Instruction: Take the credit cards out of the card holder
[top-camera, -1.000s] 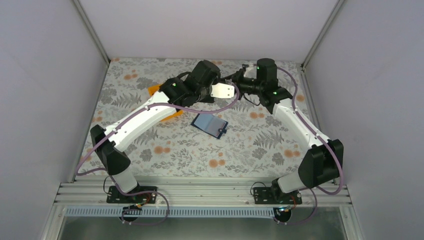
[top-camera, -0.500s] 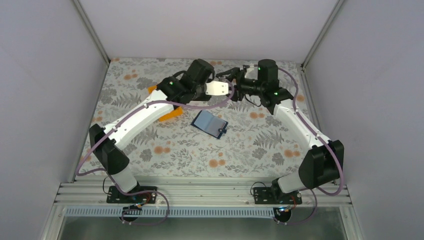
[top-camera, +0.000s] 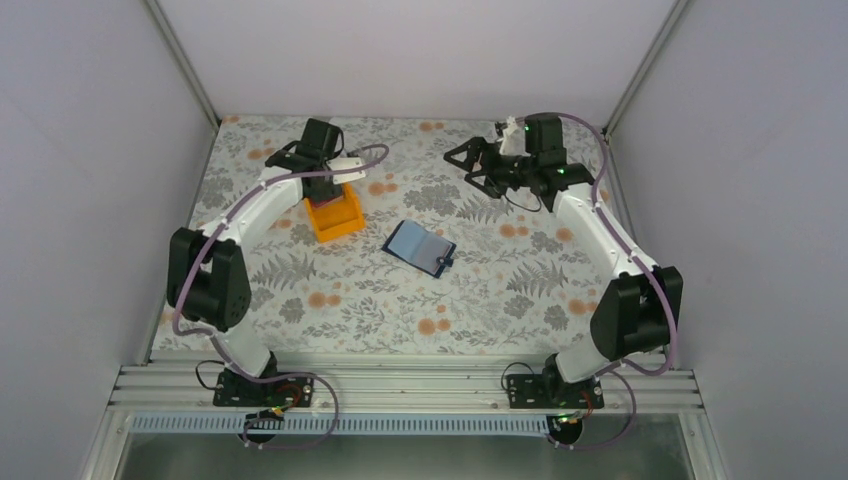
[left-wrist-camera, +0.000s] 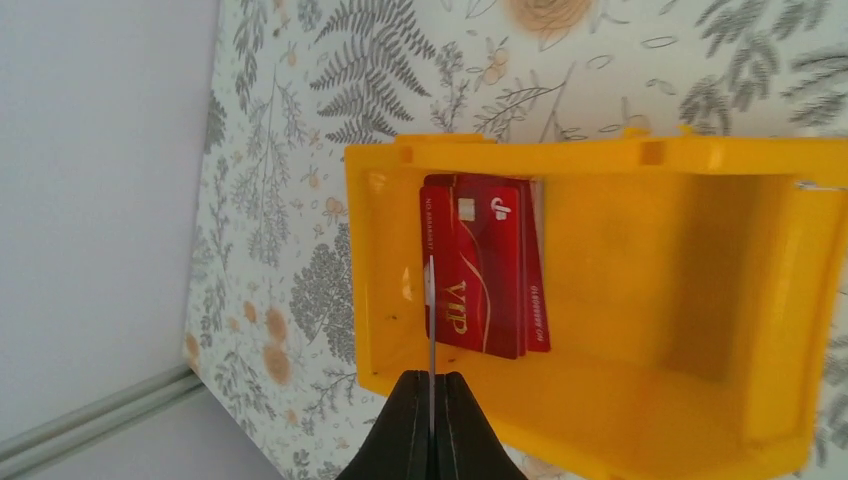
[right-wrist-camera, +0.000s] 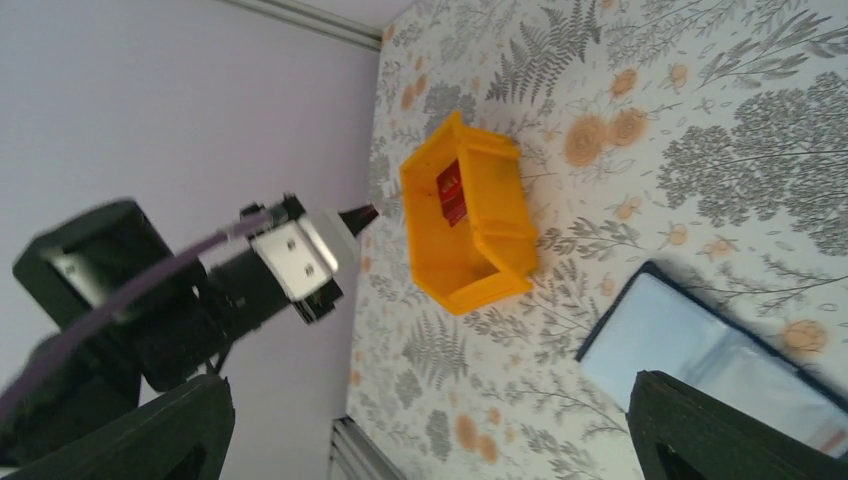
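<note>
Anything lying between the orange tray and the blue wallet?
No, that stretch is bare: in the top view only floral tablecloth shows between the orange tray and the blue wallet; the right wrist view agrees.

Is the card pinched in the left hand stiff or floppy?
Probably stiff: the card juts from the left hand as a straight edge-on line, no sag. Likely light and slick, so it may slide across the red cards in the tray.

Glossy red cards (left-wrist-camera: 482, 268), yellow plastic tray (left-wrist-camera: 640, 400)
</note>
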